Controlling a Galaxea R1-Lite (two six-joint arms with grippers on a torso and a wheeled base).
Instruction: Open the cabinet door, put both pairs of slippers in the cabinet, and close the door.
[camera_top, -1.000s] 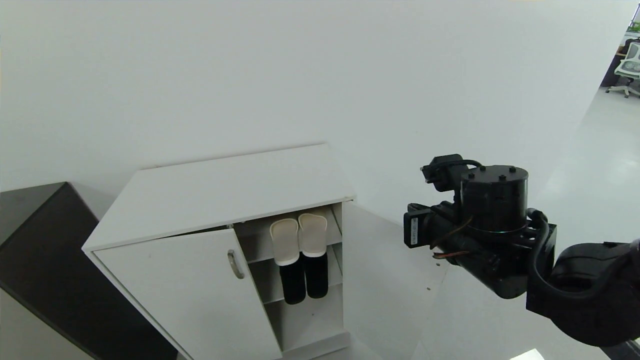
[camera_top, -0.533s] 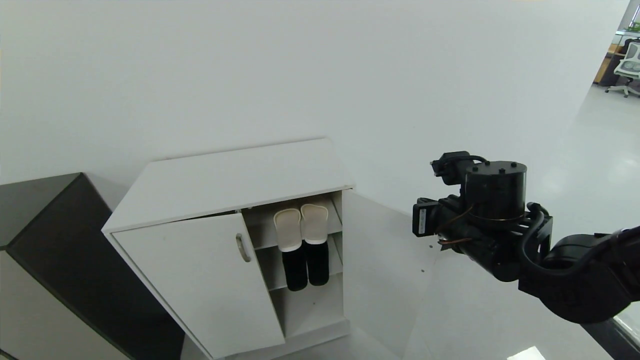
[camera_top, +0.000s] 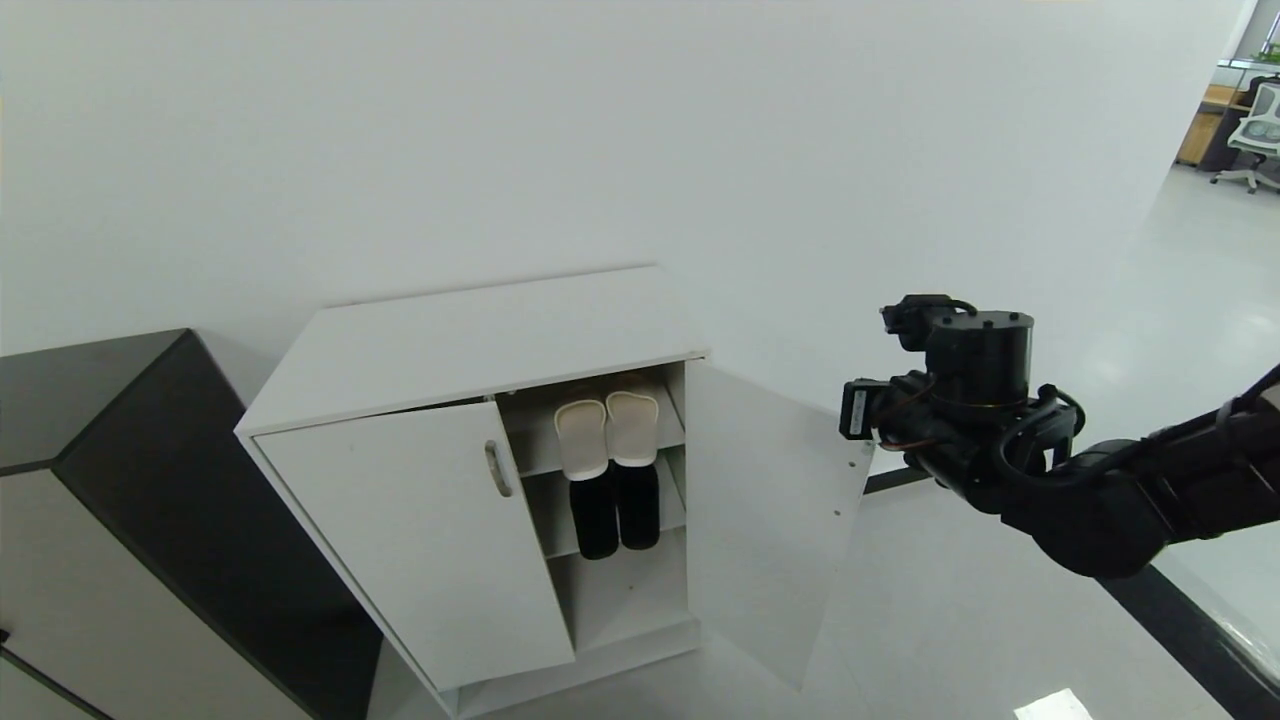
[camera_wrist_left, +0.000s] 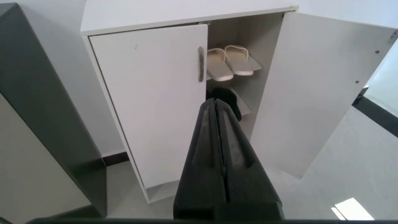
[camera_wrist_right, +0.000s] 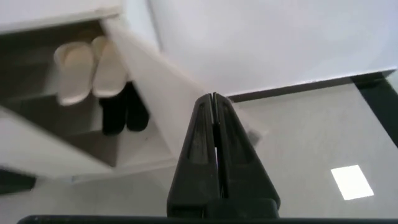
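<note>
The white cabinet (camera_top: 480, 330) stands against the wall with its left door (camera_top: 420, 540) closed and its right door (camera_top: 770, 510) swung open. A white pair of slippers (camera_top: 607, 432) lies on the upper shelf, and a black pair (camera_top: 618, 515) sits on the shelf below. My right arm's wrist (camera_top: 975, 400) hangs just right of the open door's edge. The right gripper (camera_wrist_right: 214, 96) is shut and holds nothing, near the open door (camera_wrist_right: 168, 93). The left gripper (camera_wrist_left: 214, 101) is also shut and holds nothing, in front of the cabinet opening and covering part of the black pair (camera_wrist_left: 231, 99).
A dark cabinet (camera_top: 130, 480) stands close on the left of the white one. A black floor strip (camera_top: 1180, 620) runs at the right, and a white patch of reflected light lies on the floor. Open floor lies in front and to the right.
The head view has shifted, so the cabinet sits farther right and looks smaller. My right arm stretches farther out, and its wrist is now closer to the open door's edge.
</note>
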